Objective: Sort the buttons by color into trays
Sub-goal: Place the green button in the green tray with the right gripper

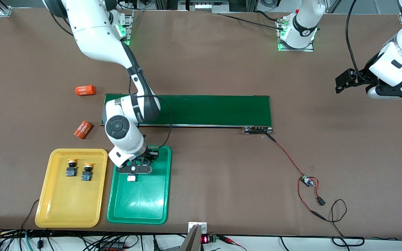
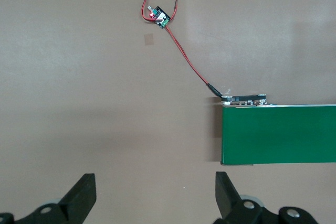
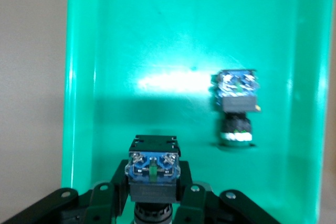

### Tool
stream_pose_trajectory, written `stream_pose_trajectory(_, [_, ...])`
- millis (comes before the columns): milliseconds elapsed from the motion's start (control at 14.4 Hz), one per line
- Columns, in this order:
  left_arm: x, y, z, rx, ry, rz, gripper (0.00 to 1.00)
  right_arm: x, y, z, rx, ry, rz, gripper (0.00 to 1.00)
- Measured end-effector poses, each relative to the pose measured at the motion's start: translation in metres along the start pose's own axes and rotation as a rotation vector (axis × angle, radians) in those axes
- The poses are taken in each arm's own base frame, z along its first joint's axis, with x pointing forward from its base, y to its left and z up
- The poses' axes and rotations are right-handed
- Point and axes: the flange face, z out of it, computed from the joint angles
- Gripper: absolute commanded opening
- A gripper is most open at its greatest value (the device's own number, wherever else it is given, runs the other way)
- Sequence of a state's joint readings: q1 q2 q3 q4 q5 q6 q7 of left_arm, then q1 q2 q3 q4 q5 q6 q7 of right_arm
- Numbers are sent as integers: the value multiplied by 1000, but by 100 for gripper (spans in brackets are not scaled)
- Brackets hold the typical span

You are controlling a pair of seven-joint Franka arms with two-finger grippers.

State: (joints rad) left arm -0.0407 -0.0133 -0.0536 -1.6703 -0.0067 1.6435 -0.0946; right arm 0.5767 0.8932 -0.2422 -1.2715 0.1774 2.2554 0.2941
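Observation:
The green tray [image 1: 141, 202] lies beside the yellow tray [image 1: 68, 205], both near the front camera at the right arm's end. Two yellow-capped buttons [image 1: 71, 167] [image 1: 87, 172] lie in the yellow tray. My right gripper [image 1: 133, 170] is low over the green tray [image 3: 157, 35], shut on a button [image 3: 152, 169] with a black-and-blue body; its cap is hidden. A green-capped button [image 3: 236, 111] lies in the green tray beside it, also seen in the front view [image 1: 131, 178]. My left gripper [image 1: 342, 83] [image 2: 156, 195] is open and empty, waiting over bare table.
A long dark-green conveyor belt [image 1: 204, 109] lies across the middle, its end in the left wrist view [image 2: 278, 135]. Two orange cylinders [image 1: 85, 90] [image 1: 83, 129] lie near its right-arm end. A red-and-black wire with a small board [image 1: 307, 181] trails from its other end.

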Motion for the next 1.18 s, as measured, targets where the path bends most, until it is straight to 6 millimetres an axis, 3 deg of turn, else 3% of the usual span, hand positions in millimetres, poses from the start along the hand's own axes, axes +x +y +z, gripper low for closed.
stream_pose_trajectory(138, [0, 0, 0, 0, 0, 0, 100, 5, -4, 19, 8, -6, -27, 0])
stream_pose_trajectory(415, [0, 0, 0, 0, 0, 0, 100, 15, 7, 45, 0, -6, -87, 1])
stream_pose_trajectory(485, [0, 0, 0, 0, 0, -1, 100, 16, 9, 44, 1, -4, -92, 67])
stream_pose_trajectory(554, [0, 0, 0, 0, 0, -1, 100, 17, 9, 43, 2, -2, -96, 100])
stream_pose_trajectory(761, [0, 0, 0, 0, 0, -1, 100, 18, 6, 40, 7, 3, -102, 100])
stream_pose_trajectory(900, [0, 0, 0, 0, 0, 0, 100, 23, 1, 24, 14, 10, -104, 100])
stream_pose_trajectory(1038, [0, 0, 0, 0, 0, 0, 100, 30, 5, -17, 11, -10, -98, 100])
stream_pose_trajectory(1177, [0, 0, 0, 0, 0, 0, 100, 40, 21, -76, 10, -8, -77, 100])
